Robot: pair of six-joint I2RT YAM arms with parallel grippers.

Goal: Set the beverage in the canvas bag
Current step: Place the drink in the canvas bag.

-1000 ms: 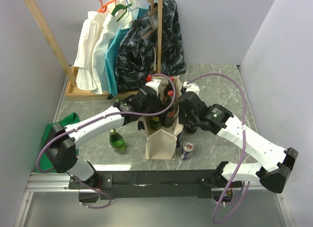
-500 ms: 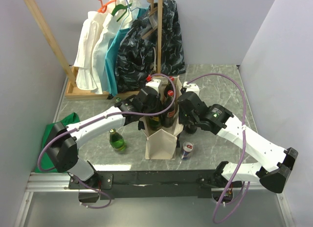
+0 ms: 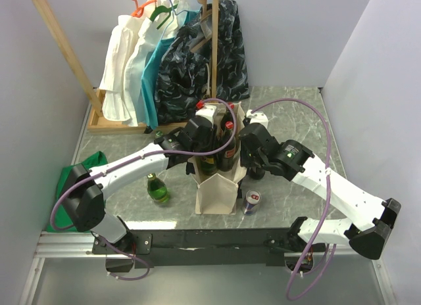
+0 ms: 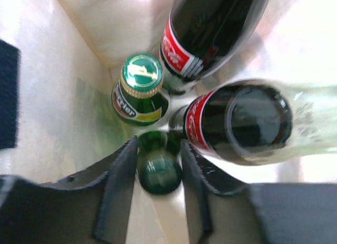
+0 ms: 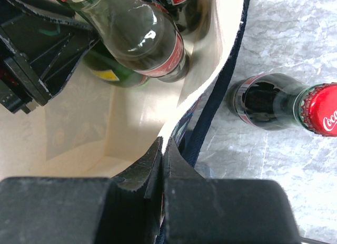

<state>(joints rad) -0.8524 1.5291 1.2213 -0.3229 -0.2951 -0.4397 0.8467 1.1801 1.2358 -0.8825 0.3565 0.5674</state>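
The cream canvas bag (image 3: 217, 193) with navy trim stands upright between my arms. My left gripper (image 4: 159, 149) reaches down into it, its fingers (image 4: 120, 186) flanking the neck of a small green bottle (image 4: 159, 173); whether they still press on it does not show. Beside it in the bag stand a green Perrier bottle (image 4: 141, 86) and two dark cola bottles (image 4: 210, 33) (image 4: 247, 123). My right gripper (image 5: 164, 141) is shut on the bag's right rim (image 5: 210, 70), holding the mouth apart.
On the table outside the bag stand a green bottle (image 3: 156, 188), a can (image 3: 252, 201) and a red-capped cola bottle (image 5: 279, 104). A green cloth (image 3: 69, 180) lies at the left edge. A wooden rack with hanging garments (image 3: 164, 55) fills the back.
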